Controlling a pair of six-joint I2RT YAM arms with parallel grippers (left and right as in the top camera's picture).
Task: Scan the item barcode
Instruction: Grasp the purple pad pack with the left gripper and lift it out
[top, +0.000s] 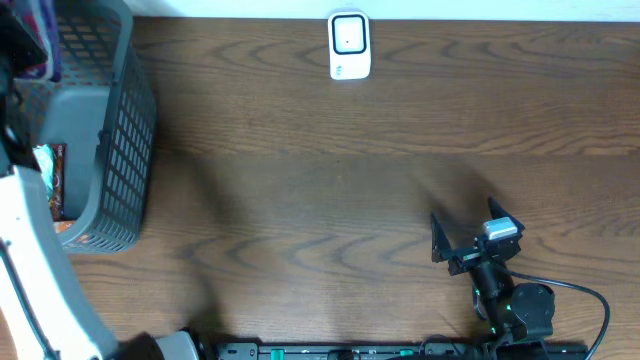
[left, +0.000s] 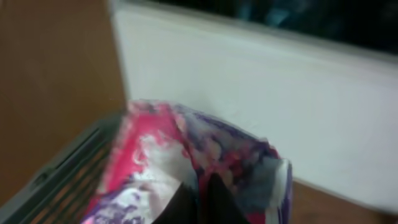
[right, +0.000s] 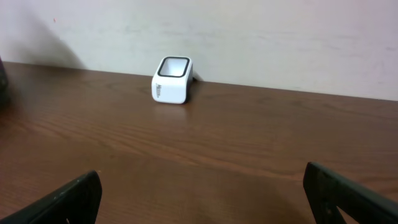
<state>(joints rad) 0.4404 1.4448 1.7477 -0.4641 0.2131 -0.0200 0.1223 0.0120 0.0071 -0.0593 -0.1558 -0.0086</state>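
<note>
One packet (left: 163, 148) pinched in left jaws — right jaws spread; one scanner (top: 349, 45), one basket (top: 122, 135).

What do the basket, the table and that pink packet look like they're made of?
The basket looks like grey plastic, matte, with an even grid mesh. The table is wood or wood-look laminate: brown grain, slight sheen. The packet is probably thin glossy plastic film, crinkled and printed pink and purple, though the view is blurred.
</note>
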